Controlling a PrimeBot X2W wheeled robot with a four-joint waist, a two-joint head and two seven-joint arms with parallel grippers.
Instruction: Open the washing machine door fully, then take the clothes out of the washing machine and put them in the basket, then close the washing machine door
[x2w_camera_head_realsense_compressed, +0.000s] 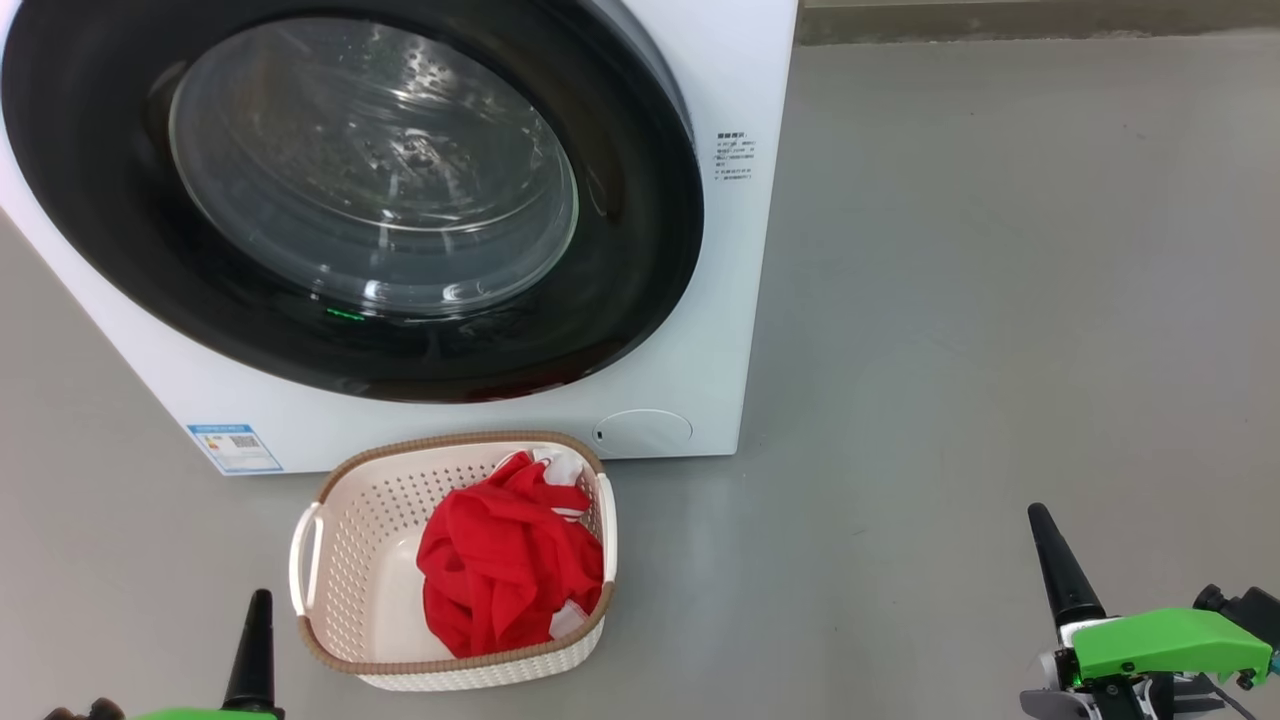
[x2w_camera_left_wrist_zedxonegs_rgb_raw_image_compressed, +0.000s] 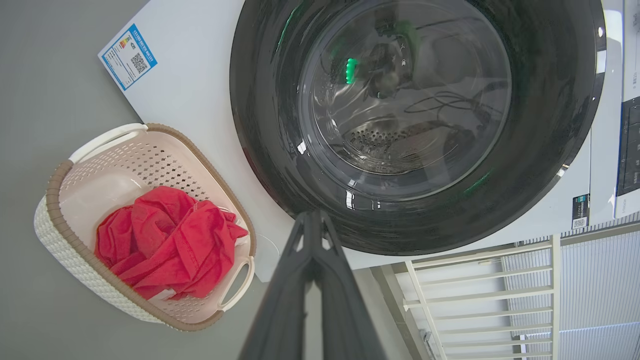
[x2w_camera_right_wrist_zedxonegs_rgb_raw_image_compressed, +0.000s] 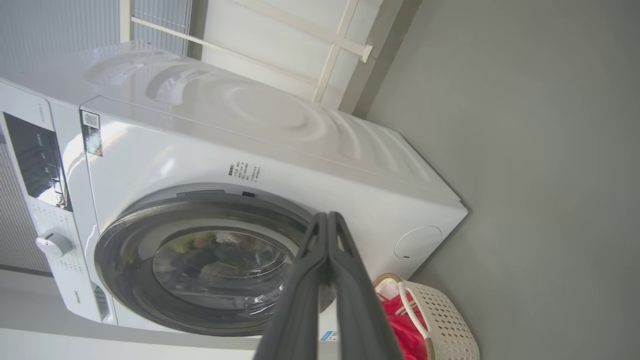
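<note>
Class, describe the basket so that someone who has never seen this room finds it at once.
Start at the big white washing machine. On the grey floor before it sits a small cream basket. Its brown rim and the red clothes inside set it apart.

You had a smooth, matt grey floor (x2w_camera_head_realsense_compressed: 1000, 300) all round, marked with a few faint specks and scuffs. Along its far edge, in the head view, ran a darker grey-brown strip (x2w_camera_head_realsense_compressed: 1030, 20), like the foot of a wall. In the left wrist view a white frame (x2w_camera_left_wrist_zedxonegs_rgb_raw_image_compressed: 480, 290) of thin bars stood where the floor ended, and beside it was a pale ribbed panel (x2w_camera_left_wrist_zedxonegs_rgb_raw_image_compressed: 600, 280) with fine, close lines. The right wrist view gave you similar white bars across a pale wall (x2w_camera_right_wrist_zedxonegs_rgb_raw_image_compressed: 210, 20). The light was soft and even, and the shadows were weak.
</note>
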